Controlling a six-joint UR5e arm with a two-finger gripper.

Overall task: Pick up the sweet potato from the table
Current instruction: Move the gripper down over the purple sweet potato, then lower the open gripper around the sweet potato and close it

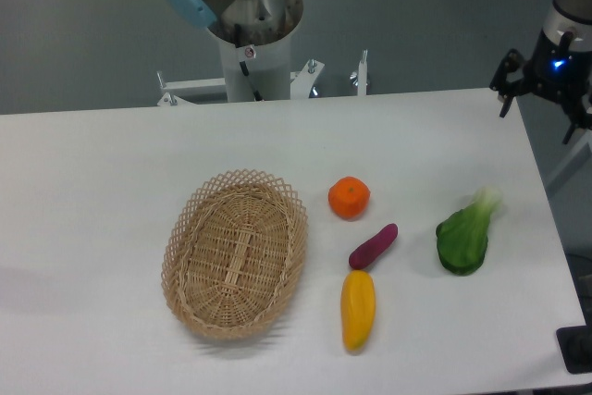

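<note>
The sweet potato [374,245] is a small purple-magenta tuber lying on the white table [102,173], right of centre. It lies slanted, and its lower end touches or nearly touches the top of a yellow vegetable [358,310]. My gripper [540,102] hangs at the table's far right back corner, well away from the sweet potato. Its black fingers [506,83] are spread apart with nothing between them.
An empty oval wicker basket [236,252] lies left of the sweet potato. A round orange fruit [349,198] sits just behind it. A green leafy vegetable [465,236] lies to its right. The robot base [252,43] stands at the back edge.
</note>
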